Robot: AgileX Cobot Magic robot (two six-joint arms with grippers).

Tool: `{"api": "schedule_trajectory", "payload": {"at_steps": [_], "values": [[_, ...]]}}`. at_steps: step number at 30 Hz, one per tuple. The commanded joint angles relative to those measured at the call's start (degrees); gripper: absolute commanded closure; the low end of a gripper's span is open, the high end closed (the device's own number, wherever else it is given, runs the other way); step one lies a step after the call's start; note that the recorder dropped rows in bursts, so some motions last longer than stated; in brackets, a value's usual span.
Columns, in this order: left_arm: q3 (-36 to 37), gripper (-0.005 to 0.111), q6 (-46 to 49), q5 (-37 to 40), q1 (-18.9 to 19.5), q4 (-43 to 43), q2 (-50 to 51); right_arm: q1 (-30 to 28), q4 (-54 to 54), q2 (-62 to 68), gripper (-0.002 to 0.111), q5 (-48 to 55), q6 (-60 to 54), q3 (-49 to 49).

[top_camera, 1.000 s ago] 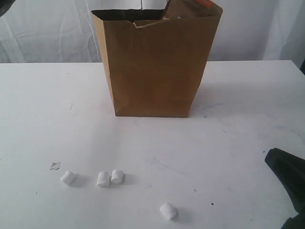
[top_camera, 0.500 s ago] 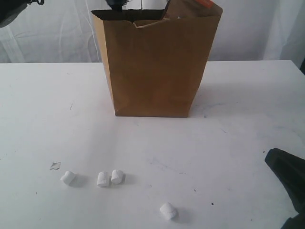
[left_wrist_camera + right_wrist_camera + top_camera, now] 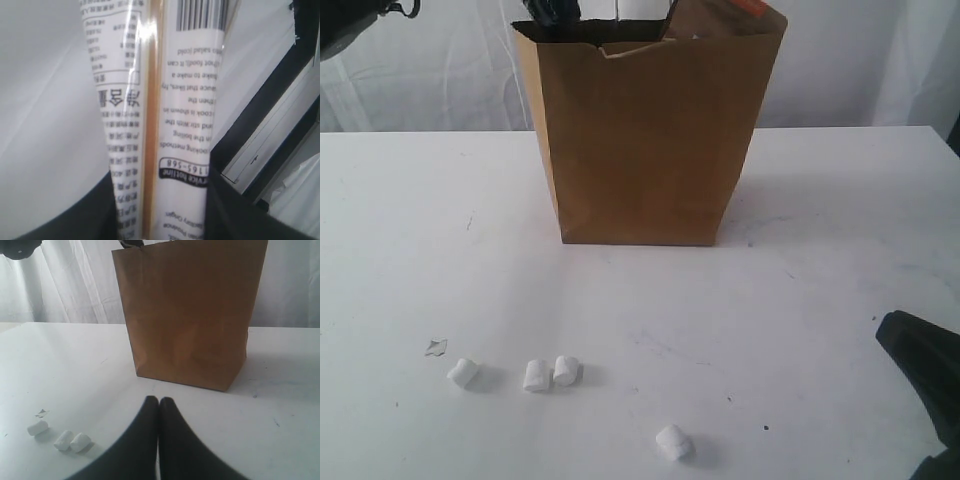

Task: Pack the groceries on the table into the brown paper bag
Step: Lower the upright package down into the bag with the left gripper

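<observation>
A noodle pack — one long printed sleeve with a clear strip down the middle — sits clamped between the dark jaws of the left pincer [image 3: 157, 172], which stands partway open around it. Earlier the left pincer did not show above the brown paper bag [image 3: 650, 150]. Since then that pincer has come in over the left end of the bag's mouth and sunk a little lower against the rim in the exterior view. I read that as the pack being lined up over the opening, so the drop is close but not yet made — whether its lower end is already inside the bag I cannot tell. A brown pouch [image 3: 720, 20] already pokes out of the top on the other side, so room in there may be tight. The right pincer [image 3: 158, 410] has not stirred: jaws pressed together, holding nothing, low over the worktop [image 3: 840, 200] well in front of the bag. Four marshmallows [image 3: 536, 375] lie where they were on the near part of the worktop, two of them side by side, still to be packed
</observation>
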Motion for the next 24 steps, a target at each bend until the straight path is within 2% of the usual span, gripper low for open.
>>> {"api": "schedule_trajectory", "payload": {"at_steps": [1,10,13,22,24], "values": [[-0.5,0.107,0.3,-2.3,-0.9,-2.8,0.8,-0.3,0.0,-0.4,0.108,-0.2,0.1,0.3],[-0.5,0.107,6.8,-3.2,-4.2,-1.9,2.2,-0.3,0.0,-0.4,0.108,-0.2,0.1,0.3],[-0.5,0.107,7.3,-6.3,-4.3,1.0,2.3,-0.3,0.0,-0.4,0.108,-0.2,0.1,0.3],[-0.5,0.106,7.1,-6.4,-4.3,2.6,2.3,-0.3,0.0,-0.4,0.108,-0.2,0.1,0.3],[-0.5,0.102,7.1,-6.0,-4.3,2.6,2.3,-0.3,0.0,-0.4,0.108,-0.2,0.1,0.3]]}}
